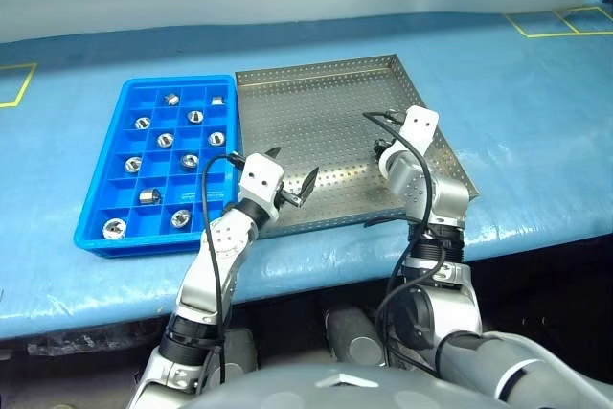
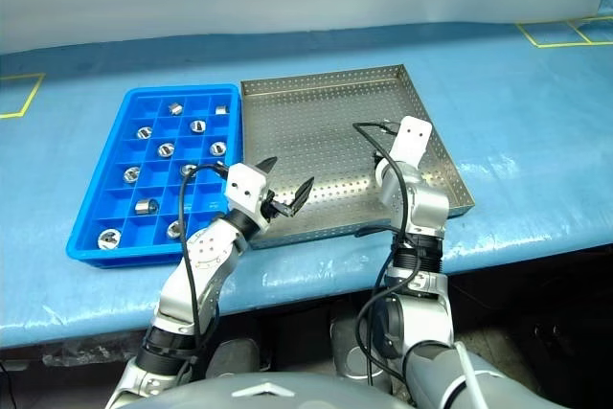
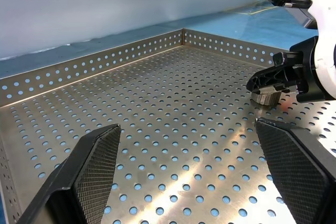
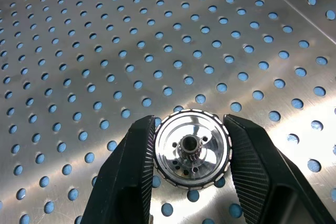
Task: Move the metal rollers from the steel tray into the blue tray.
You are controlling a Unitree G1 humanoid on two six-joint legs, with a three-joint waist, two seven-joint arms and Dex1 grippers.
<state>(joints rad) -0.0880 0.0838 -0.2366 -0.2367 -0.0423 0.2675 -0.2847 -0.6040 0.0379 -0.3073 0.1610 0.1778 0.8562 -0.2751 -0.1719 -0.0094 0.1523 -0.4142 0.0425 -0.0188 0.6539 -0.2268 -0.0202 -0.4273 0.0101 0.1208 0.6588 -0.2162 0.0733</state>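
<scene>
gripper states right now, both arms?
Left gripper: open, holding nothing, at the steel tray's near edge.
Right gripper: jaws shut on a metal roller, roller still on the tray floor.

The blue tray (image 1: pixel 101 193) lay left of the steel tray (image 1: pixel 316 122), touching it, rollers (image 1: pixel 166 140) in its compartments; one roller (image 4: pixel 191 148) sat on the steel tray's floor

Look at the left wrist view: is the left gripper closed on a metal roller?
No. The left gripper stands wide open over the steel tray with nothing between its fingers.
</scene>
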